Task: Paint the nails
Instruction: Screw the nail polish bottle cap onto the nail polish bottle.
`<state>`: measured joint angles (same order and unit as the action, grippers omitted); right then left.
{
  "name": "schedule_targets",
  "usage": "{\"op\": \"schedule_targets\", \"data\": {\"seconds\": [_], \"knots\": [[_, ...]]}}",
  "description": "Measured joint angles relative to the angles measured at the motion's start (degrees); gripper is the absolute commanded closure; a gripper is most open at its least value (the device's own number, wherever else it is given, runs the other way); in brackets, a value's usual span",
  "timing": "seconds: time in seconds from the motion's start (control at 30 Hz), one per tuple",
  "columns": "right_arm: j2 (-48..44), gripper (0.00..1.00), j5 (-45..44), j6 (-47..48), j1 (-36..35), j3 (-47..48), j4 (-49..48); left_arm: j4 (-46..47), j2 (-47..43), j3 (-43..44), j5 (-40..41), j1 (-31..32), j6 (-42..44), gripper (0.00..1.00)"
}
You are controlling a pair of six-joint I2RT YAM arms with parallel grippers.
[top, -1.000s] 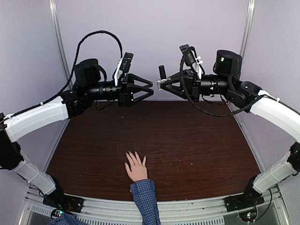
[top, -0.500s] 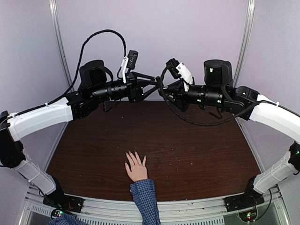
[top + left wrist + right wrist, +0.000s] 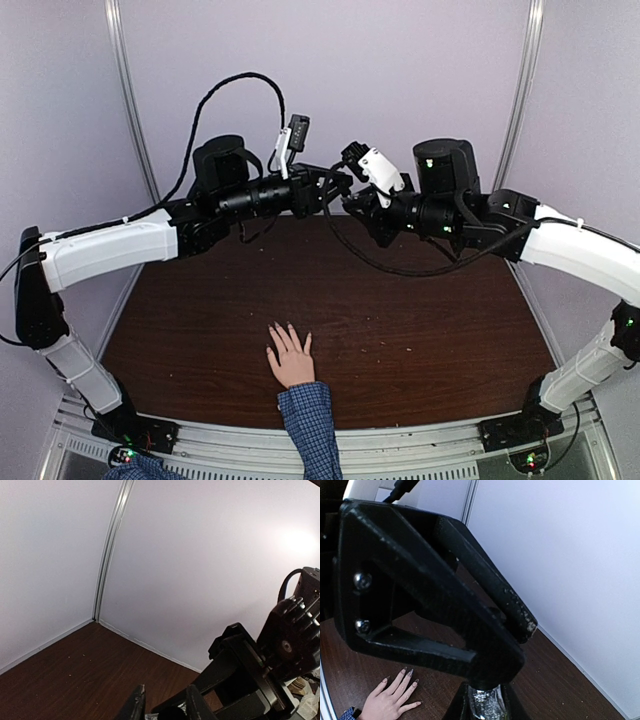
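Note:
The nails [image 3: 286, 331] are on a light-skinned hand [image 3: 292, 362] with a blue checked cuff [image 3: 310, 418], lying flat on the table's near edge. They also show low at the left of the right wrist view, nails [image 3: 406, 672]. High above the table's far side, my right gripper [image 3: 352, 203] is shut on a small glittery polish bottle [image 3: 487, 706]. My left gripper [image 3: 338, 186] meets it head-on. Its black fingers [image 3: 445, 600] are closed either side of the bottle's dark cap [image 3: 172, 713], which they mostly hide.
The dark wooden table [image 3: 400, 320] is ringed by pale walls with a metal corner strip [image 3: 107, 555]. A black cable [image 3: 215, 95] loops above the left arm. Both arm bases stand at the near corners, either side of the person's sleeve.
Both grippers have come together at the middle. The left gripper's jaws, wide apart a second ago, have narrowed around the bottle's cap. The hand has not moved.

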<state>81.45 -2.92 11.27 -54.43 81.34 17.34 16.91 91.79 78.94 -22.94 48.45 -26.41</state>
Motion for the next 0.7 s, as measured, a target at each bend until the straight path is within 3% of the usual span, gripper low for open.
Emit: {"op": "schedule_targets", "data": {"seconds": [0.27, 0.37, 0.7], "knots": [[0.07, 1.00, -2.14, 0.61, -0.24, 0.02, 0.33, 1.20, 0.92, 0.26, -0.20, 0.11, -2.21, 0.96], [0.00, 1.00, -1.77, 0.83, -0.24, 0.02, 0.39, 1.25, 0.92, 0.26, -1.92, 0.09, -1.60, 0.98], [-3.17, 1.00, 8.33, 0.98, -0.35, -0.37, 3.04, 2.36, 0.92, 1.14, -22.77, -2.34, 7.56, 1.00]]}}
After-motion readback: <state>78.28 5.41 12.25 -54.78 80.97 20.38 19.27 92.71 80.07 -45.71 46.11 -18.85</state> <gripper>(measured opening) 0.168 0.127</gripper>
